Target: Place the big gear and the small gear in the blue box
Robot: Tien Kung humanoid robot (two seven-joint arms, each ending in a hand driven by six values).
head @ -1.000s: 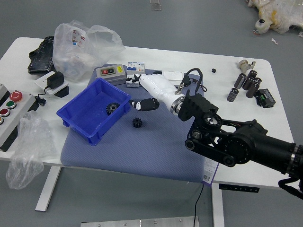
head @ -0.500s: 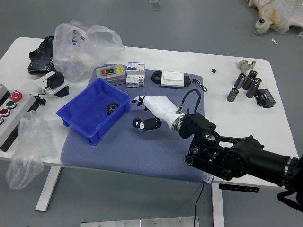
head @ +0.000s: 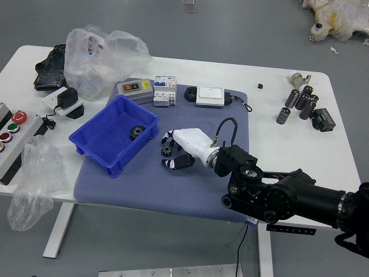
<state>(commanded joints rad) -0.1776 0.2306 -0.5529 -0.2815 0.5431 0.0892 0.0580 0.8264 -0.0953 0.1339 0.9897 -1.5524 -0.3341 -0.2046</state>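
My right hand (head: 168, 152) is low over the blue-grey mat, its thumb and fingers spread on either side of the small black gear (head: 166, 150). The fingers do not appear closed on that gear, which sits just right of the blue box (head: 108, 163). Inside the box, near its right wall, lies the bigger black gear (head: 136, 132). My left hand is out of view.
Behind the mat's middle stand a grey device (head: 135, 89), small white-blue boxes (head: 165, 83) and a white module (head: 210, 96). Plastic bags (head: 92, 63) lie at the back left, a button panel (head: 12, 141) at far left, dark cylinders (head: 304, 98) at right.
My right hand has come down and toward the near edge, from beside the box's back right corner to around the small gear. Both gears and the box have stayed put.
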